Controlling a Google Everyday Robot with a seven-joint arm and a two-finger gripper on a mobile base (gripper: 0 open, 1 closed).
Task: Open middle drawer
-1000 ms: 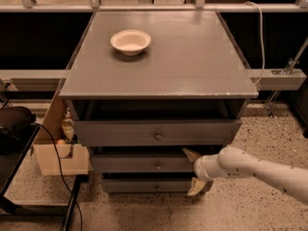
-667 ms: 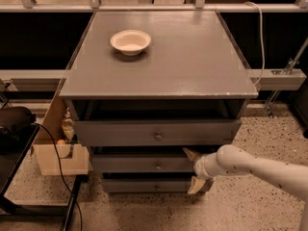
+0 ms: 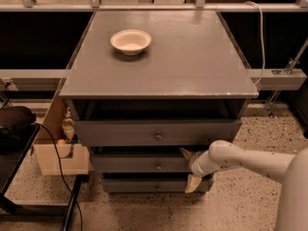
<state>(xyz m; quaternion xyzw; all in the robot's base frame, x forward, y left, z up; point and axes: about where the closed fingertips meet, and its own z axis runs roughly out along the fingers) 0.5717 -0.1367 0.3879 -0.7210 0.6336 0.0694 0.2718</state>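
Centrally knobbed grey middle drawer (image 3: 130, 163), pincer (image 3: 189, 168) splayed at its right end

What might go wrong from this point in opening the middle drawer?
The gripper sits open at the middle drawer, right of its knob, so closing there may miss the knob. Its lower finger hangs near the bottom drawer and might snag that instead.

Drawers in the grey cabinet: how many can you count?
3, stacked under the tabletop: the top drawer, the middle drawer with the gripper open just right of its knob, and the bottom drawer. None appears hidden.
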